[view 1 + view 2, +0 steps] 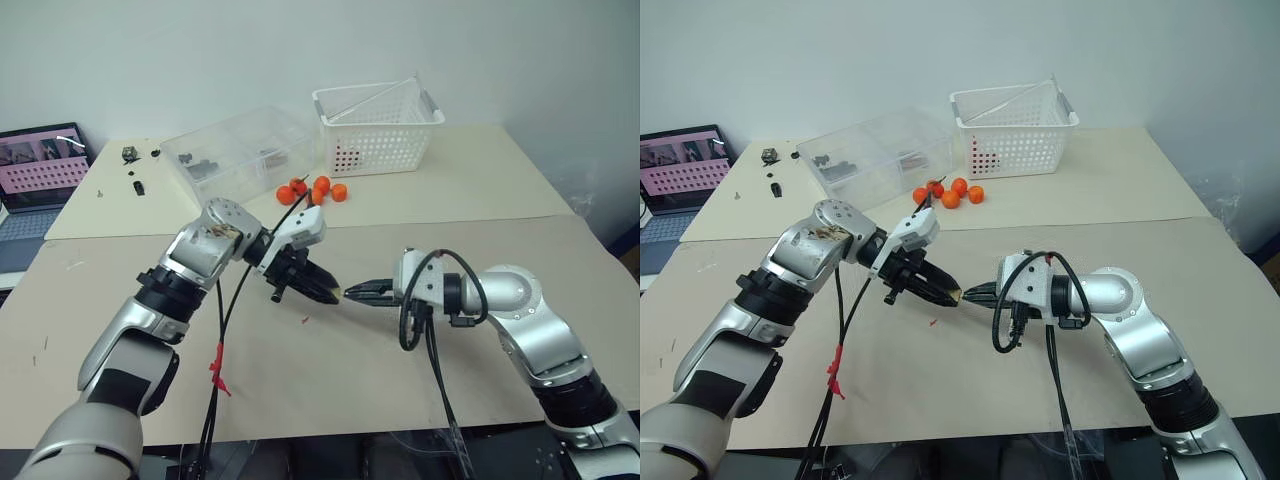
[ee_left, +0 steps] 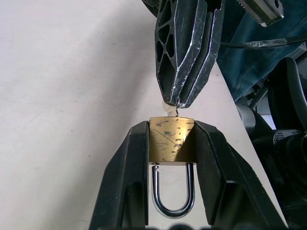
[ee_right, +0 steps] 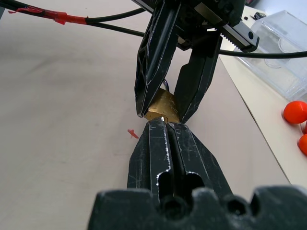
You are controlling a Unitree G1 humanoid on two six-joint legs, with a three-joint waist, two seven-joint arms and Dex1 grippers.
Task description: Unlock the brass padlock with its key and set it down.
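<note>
left tool [image 2: 171, 143] has the brass padlock [image 2: 171, 145] clamped between its fingers; right tool [image 3: 164, 125] is pinched closed on the key [image 2: 170, 110] at the lock's end.

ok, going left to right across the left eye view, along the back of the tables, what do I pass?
Laptop → small dark parts → clear plastic box → orange fruits → white basket.
</note>
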